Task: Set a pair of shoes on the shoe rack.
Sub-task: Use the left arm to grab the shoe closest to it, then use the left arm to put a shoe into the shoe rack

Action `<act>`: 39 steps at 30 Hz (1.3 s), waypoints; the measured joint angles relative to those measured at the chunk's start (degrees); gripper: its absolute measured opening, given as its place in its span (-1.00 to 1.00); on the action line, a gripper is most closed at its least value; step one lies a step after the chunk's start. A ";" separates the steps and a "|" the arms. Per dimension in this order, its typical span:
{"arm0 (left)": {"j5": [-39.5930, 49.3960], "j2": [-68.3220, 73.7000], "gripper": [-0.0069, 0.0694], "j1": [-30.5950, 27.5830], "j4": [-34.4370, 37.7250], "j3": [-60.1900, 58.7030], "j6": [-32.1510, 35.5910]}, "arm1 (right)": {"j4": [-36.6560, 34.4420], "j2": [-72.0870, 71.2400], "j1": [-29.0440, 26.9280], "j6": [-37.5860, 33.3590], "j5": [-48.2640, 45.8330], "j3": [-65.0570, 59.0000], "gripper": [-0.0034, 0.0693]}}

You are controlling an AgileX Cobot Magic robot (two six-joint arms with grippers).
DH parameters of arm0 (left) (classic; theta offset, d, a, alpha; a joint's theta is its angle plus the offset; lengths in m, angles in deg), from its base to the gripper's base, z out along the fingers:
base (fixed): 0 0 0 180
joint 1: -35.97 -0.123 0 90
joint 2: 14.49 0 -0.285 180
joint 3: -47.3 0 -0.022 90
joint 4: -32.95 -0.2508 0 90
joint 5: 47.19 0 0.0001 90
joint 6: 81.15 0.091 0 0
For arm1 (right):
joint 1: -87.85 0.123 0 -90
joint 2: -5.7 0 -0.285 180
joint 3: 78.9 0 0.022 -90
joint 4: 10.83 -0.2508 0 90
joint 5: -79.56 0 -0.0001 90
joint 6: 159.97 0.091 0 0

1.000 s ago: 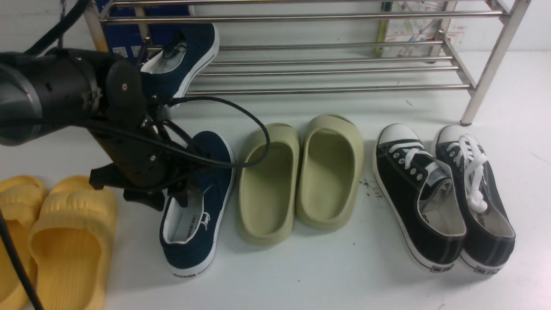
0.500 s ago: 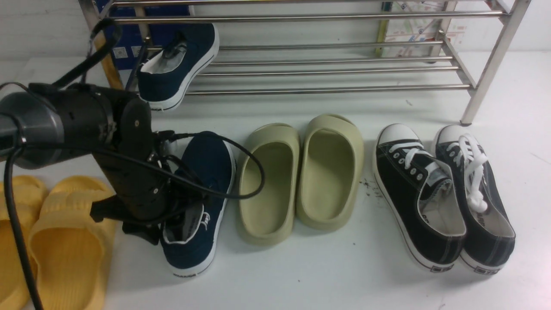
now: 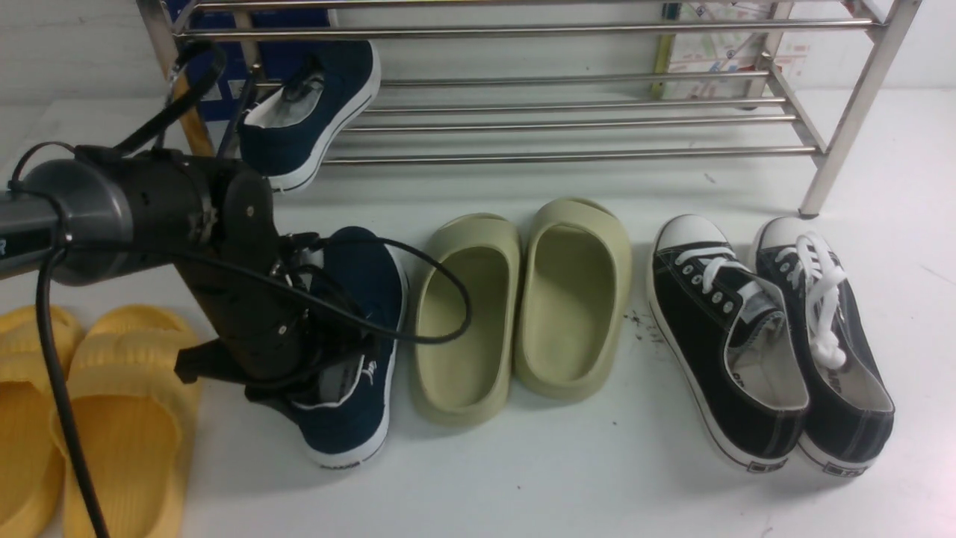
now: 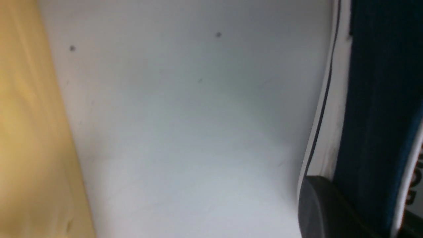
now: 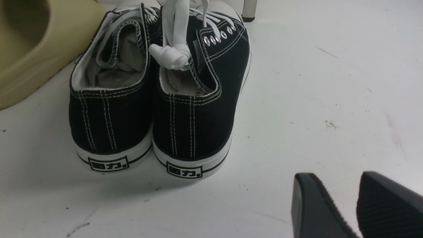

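One navy slip-on shoe leans on the lower tubes at the left end of the silver shoe rack. The other navy shoe is on the white floor in front, between the yellow and olive slides. My left gripper is shut on this shoe's left side wall near the heel. In the left wrist view one dark finger presses the outside of the navy wall, and the other finger is hidden inside. My right gripper hangs open over bare floor in front of the black sneakers; it does not show in the front view.
Olive slides lie right of the held shoe and yellow slides left of it, both close by. Black lace-up sneakers sit at the right. The rack's right leg stands behind them. The left arm's cable loops over an olive slide.
My left gripper has dropped beside the floor shoe and shut on its side wall. The shoe's heel has shifted slightly to the right. The right gripper has not changed.
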 joint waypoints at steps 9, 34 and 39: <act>-2.63 -0.09 -0.80 0.06 0.18 11.96 0.51 | 0.00 0.00 0.00 0.00 0.00 0.00 -0.24; 2.18 23.81 -0.80 -2.19 0.29 46.94 2.67 | 0.00 0.00 0.00 0.00 0.00 0.00 -0.24; 5.13 27.96 -0.80 -4.21 1.78 53.09 2.16 | 0.00 0.00 0.00 0.00 0.00 0.00 -0.24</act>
